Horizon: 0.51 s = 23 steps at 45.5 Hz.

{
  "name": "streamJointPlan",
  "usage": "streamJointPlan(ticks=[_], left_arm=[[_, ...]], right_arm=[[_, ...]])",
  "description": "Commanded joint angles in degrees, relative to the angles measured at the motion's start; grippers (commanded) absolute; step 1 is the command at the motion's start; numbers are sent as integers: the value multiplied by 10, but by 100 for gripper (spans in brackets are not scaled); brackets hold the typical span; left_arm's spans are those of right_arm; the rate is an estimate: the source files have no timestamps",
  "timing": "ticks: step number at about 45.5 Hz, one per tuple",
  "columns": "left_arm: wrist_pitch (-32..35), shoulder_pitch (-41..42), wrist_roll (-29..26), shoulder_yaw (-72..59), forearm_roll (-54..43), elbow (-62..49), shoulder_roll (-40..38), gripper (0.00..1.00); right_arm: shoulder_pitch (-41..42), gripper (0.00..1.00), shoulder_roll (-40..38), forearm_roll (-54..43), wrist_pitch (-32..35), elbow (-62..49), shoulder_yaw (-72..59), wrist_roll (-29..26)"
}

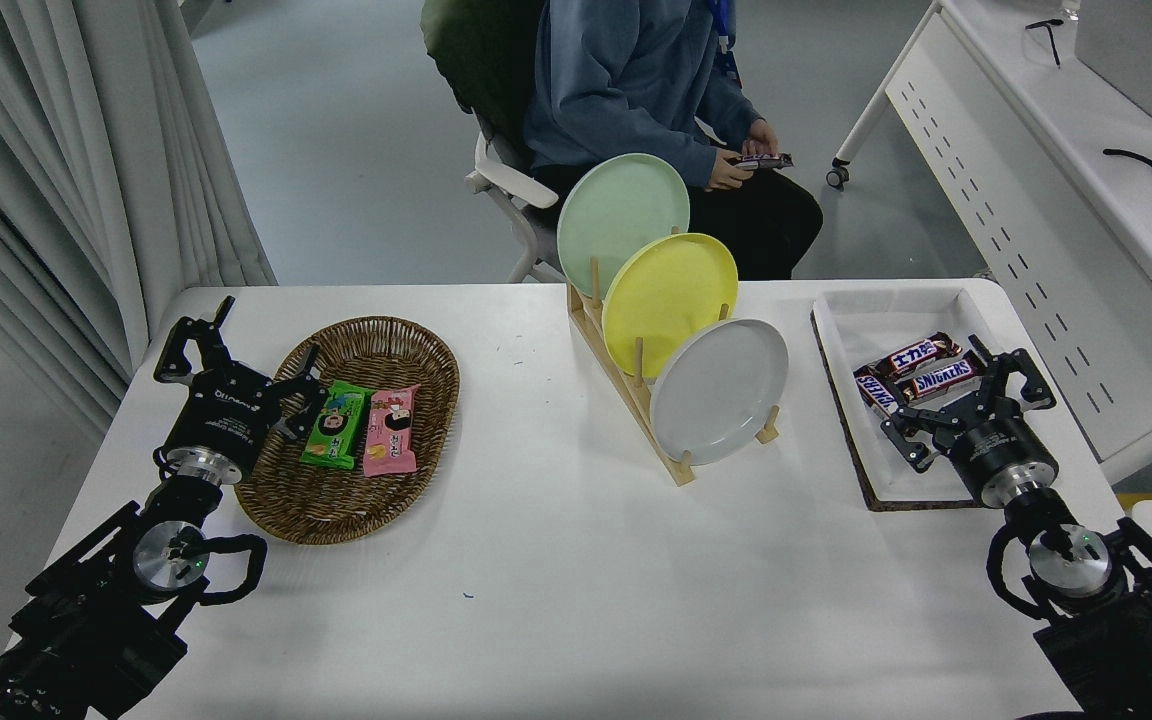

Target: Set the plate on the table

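Centrally on the white counter point(556, 560) stands a wooden rack point(636, 395) holding three tilted plates: the grey-white plate point(719, 392) nearest, a yellow plate point(669, 302) behind it, a green plate point(622, 222) farthest. Left lies a wicker basket point(356, 430) with two snack packets point(364, 428). Right, a white tray point(886, 320) holds chocolate bars point(916, 375). The right pincer point(966, 395) hovers spread over the tray; the left pincer point(236, 355), also spread, hovers near the basket's left edge. Beyond the counter a person point(636, 90) sits on a chair, with grey floor, curtains left and a long desk point(1066, 180) right.
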Motion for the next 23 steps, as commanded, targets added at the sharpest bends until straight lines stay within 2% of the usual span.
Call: streamJointPlan(ticks=[1, 23], left_arm=[[-1, 0, 0, 0, 0, 1, 0, 100], [0, 0, 0, 0, 0, 0, 0, 100]], right_arm=[[1, 100, 0, 0, 0, 0, -2, 0], [4, 100, -2, 0, -2, 0, -28, 0]])
